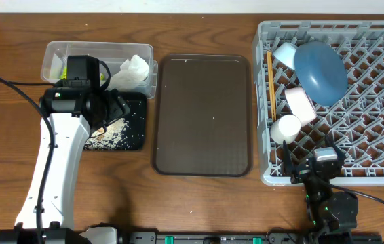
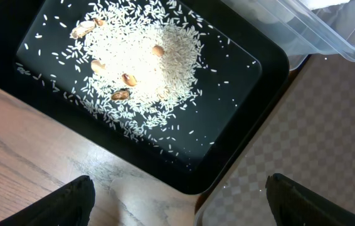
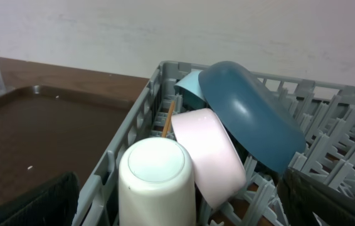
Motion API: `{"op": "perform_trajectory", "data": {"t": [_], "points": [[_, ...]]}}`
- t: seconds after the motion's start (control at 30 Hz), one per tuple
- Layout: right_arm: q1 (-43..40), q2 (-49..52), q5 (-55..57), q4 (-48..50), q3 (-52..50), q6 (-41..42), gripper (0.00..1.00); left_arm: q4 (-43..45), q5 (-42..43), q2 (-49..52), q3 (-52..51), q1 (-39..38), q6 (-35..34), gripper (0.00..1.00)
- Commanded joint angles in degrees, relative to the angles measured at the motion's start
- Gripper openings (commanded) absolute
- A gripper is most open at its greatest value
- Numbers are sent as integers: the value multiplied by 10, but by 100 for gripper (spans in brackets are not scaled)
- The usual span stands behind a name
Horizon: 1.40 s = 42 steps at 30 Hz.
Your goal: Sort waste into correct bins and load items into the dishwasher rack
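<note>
left gripper (image 1: 114, 107) wide and empty over black tray (image 1: 136, 108) of rice (image 2: 140, 63), tub (image 1: 97, 49) behind holds napkin (image 1: 135, 70) and wrapper (image 1: 58, 68), brown tray (image 1: 202, 115) alongside, right gripper (image 1: 313, 166) wide and empty at rack (image 1: 382, 177) near rim, cup (image 1: 286, 127) right ahead, white bowl (image 1: 300, 105), light blue bowl, blue bowl (image 1: 285, 54), chopsticks (image 1: 271, 85) beyond

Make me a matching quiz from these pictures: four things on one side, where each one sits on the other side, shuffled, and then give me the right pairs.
Things
1. rice crumbs
2. crumpled napkin
3. dark blue bowl
4. brown serving tray

Places
a. inside the clear tub
b. flat on the table
c. spread over the black tray
d. leaning in the grey rack

Pairs: 1-c, 2-a, 3-d, 4-b
</note>
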Motion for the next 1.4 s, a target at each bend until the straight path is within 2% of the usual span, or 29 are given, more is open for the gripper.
{"op": "perform_trajectory", "data": {"t": [0.0,0.83,1.03,1.23,1.37], "points": [[0,-5,-4,-2,-1,-5,99,-3,-7,-6,10,2,3,90],[0,-5,-4,-2,-1,-5,99,0,-21,-17,10,2,3,90],[0,-5,-4,-2,-1,-5,99,116,-20,-106,-47,2,72,90],[0,-5,-4,-2,-1,-5,99,298,-20,-290,-241,2,124,90],[0,-5,-4,-2,-1,-5,99,373,-20,-422,-368,2,134,90]]}}
